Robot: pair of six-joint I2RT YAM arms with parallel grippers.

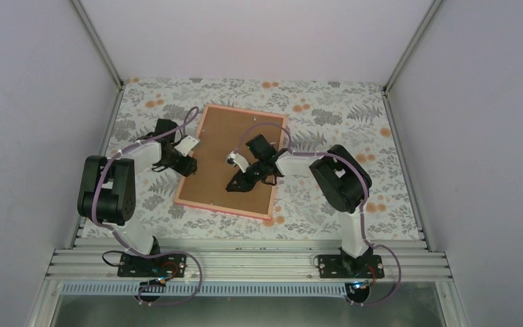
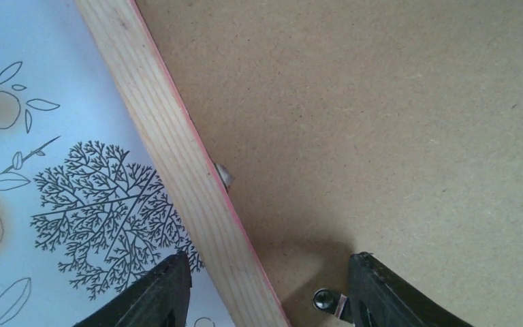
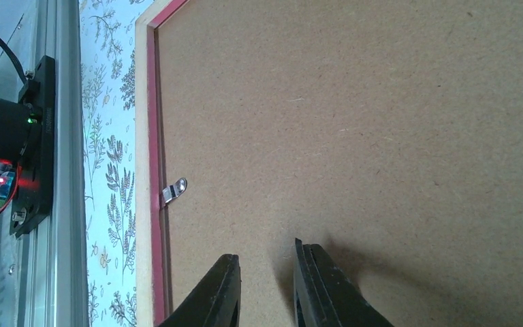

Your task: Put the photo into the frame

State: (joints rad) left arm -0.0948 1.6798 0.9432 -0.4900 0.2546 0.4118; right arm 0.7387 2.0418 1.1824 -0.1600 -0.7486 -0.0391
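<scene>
The pink frame (image 1: 221,210) lies face down on the table, its wooden back rail up. The brown backing board (image 1: 214,170) fills it. The photo is hidden. My left gripper (image 1: 189,166) is open and straddles the frame's left rail (image 2: 177,157), one finger over the cloth and one over the board (image 2: 381,122). A metal tab (image 2: 225,176) sits at the rail's inner edge and another (image 2: 328,300) beside the right finger. My right gripper (image 1: 235,185) is narrowly open and empty, close above the board (image 3: 354,122) near the frame's front rail (image 3: 151,136) and a tab (image 3: 173,192).
A floral tablecloth (image 1: 327,116) covers the table around the frame. An aluminium base rail (image 1: 245,262) with both arm bases runs along the near edge. Grey walls close the left, right and back sides.
</scene>
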